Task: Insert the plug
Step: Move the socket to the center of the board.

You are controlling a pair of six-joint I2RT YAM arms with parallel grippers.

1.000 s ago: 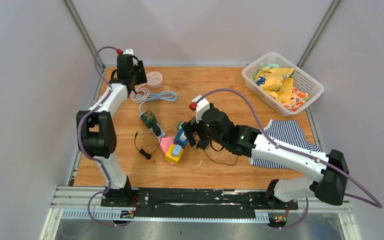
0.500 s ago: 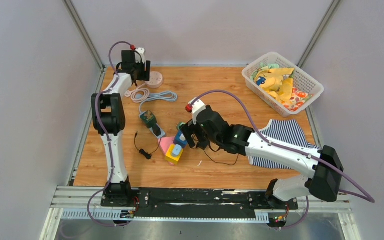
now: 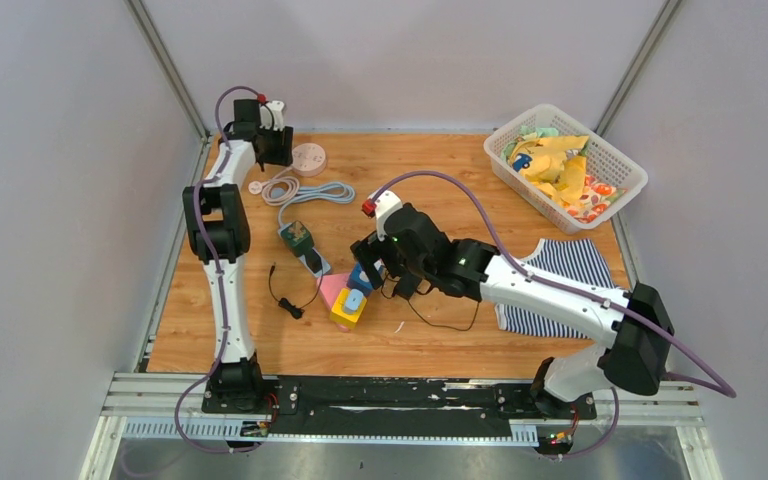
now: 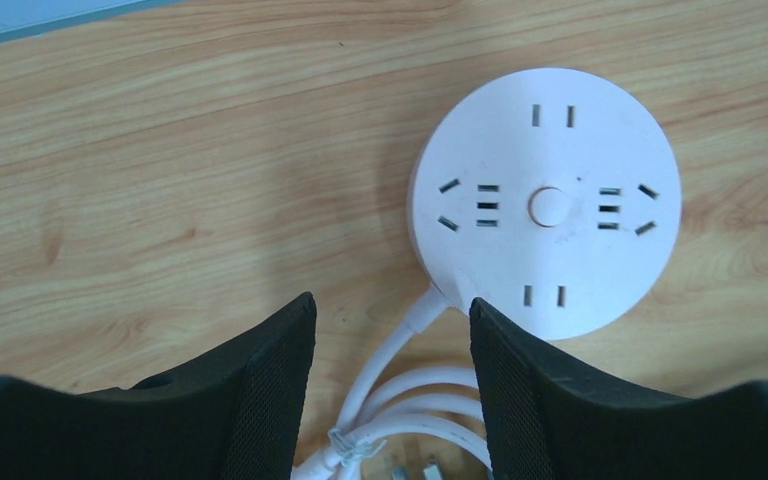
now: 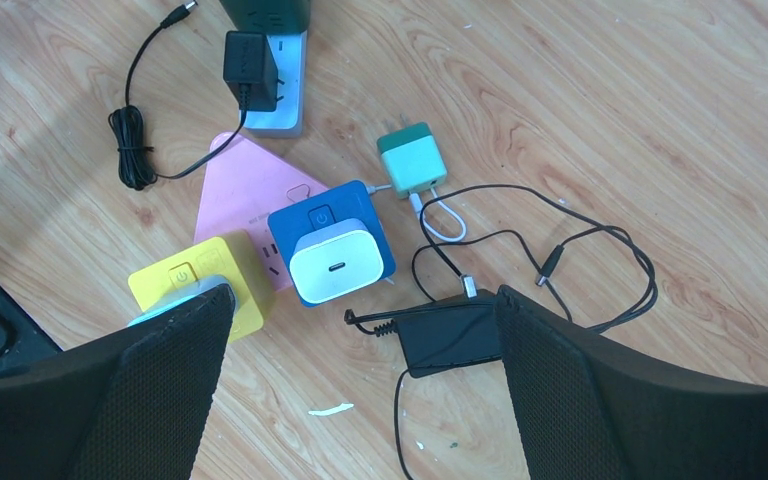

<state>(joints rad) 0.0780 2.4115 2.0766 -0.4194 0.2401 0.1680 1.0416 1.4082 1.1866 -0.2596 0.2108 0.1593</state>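
Plug insertion looks barely begun, with no plug in either gripper. The left gripper (image 4: 390,308) hovers just short of the round white plastic multi-outlet socket (image 4: 545,200) at the far left of the wooden desk (image 4: 160,150), jaws wide and empty, every slot in the socket's face vacant. The right gripper (image 5: 365,300), jaws likewise wide and holding nothing, hangs over a black power adapter (image 5: 450,338) lying loose on its cord beside a blue cube socket (image 5: 305,212) that already carries a white charger (image 5: 335,265). Which plug is meant cannot be told; grasping, carrying and seating it all lie ahead.
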